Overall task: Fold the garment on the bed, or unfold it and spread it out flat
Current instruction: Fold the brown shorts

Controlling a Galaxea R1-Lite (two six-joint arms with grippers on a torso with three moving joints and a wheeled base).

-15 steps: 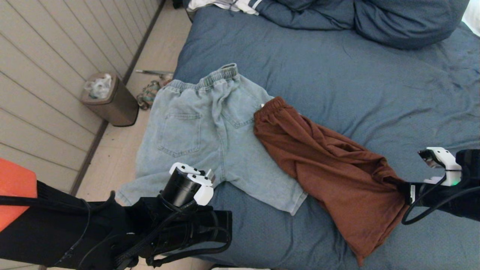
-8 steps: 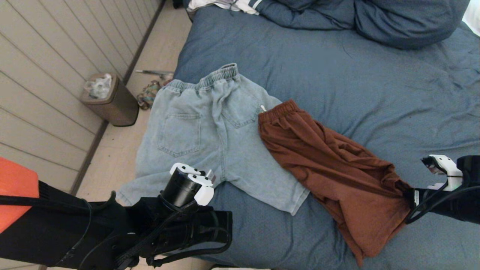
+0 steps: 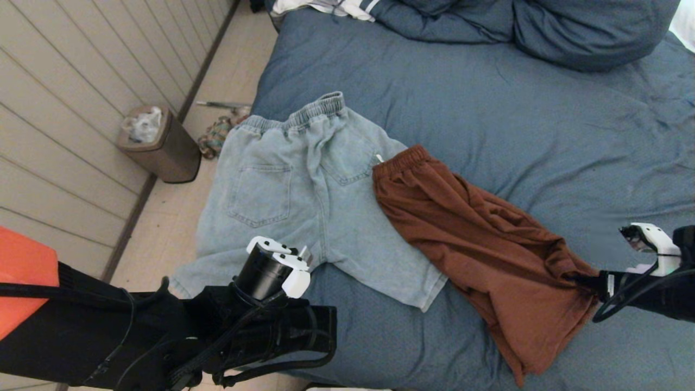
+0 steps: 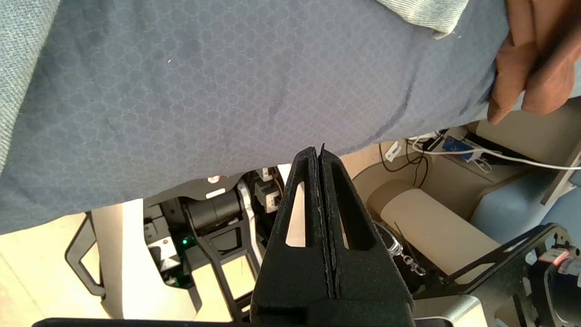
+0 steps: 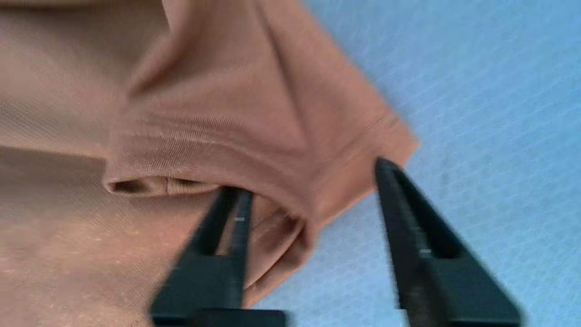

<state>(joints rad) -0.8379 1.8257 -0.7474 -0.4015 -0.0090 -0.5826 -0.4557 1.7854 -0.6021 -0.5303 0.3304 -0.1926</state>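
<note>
you're looking at the rust shorts [image 3: 478, 244] lying diagonally on the bed [image 3: 488, 108], waistband far-left, soft jersey hem bunching at your right gripper [image 5: 308, 181], which is standing apart around that hem. the stiffer denim shorts [image 3: 304, 201] are lying alongside. your left gripper [image 4: 320, 156] is sitting together, parked off the bed's near edge.

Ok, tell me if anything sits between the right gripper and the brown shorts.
Nothing visible does. The right gripper stands open right at the brown shorts' leg hem, the fabric lying between its fingers on the bed.
</note>
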